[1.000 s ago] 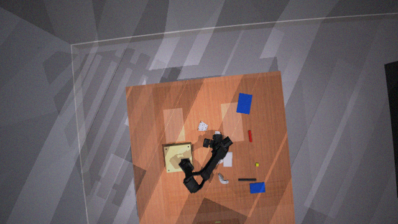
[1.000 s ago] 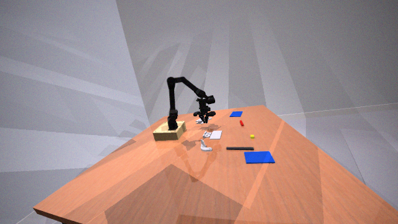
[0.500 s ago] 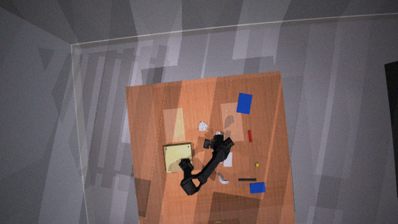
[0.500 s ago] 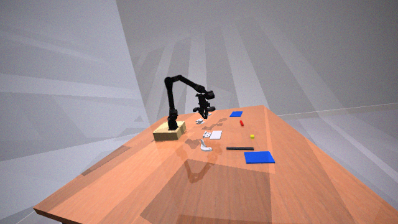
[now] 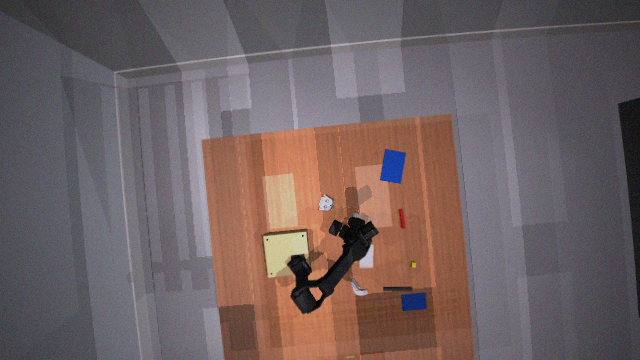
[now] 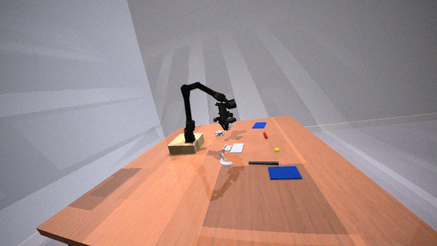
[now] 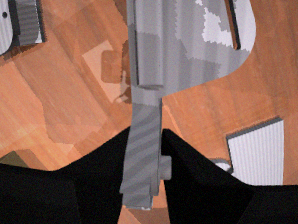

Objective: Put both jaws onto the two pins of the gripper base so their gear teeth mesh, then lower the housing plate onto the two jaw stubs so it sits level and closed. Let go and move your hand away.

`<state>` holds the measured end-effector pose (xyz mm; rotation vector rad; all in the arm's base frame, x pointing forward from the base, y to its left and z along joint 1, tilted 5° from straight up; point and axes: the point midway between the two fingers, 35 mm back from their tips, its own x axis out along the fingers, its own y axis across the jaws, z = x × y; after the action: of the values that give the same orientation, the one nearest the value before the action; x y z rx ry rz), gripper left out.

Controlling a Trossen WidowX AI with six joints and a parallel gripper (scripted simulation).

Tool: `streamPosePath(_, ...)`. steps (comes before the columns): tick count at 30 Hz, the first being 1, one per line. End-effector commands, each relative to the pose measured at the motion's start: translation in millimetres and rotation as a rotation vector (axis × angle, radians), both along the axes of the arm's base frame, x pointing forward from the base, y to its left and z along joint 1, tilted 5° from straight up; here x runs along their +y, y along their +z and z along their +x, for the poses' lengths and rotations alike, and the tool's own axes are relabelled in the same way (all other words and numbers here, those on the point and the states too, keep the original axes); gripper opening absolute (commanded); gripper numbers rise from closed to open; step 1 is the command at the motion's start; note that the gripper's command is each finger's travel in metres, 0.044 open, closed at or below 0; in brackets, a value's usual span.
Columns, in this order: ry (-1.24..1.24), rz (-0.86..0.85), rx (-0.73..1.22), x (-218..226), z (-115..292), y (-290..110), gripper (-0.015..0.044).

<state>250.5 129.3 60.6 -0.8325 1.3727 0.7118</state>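
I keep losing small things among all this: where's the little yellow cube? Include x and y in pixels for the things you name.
The yellow cube (image 5: 413, 264) (image 6: 276, 149) sits right of the white plate in the top view, between the red bar and black rod.

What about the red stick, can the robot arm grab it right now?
Probably not: the arm has its jaws shut on a grey piece. Nothing seems to block the way to the red stick, though.
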Motion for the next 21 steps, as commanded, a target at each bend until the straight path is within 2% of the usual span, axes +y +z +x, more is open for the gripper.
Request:
streamPosePath(1, -0.118, 0.008, -0.009, -1.5, 4.1, 1.2, 0.0037)
streamPosePath(9, -0.154, 0.011, -0.01, -1.8, 4.9, 1.3, 0.0037)
streamPosePath(21, -0.486, 0.039, -0.025, -4.7, 12.5, 2.2, 0.0037)
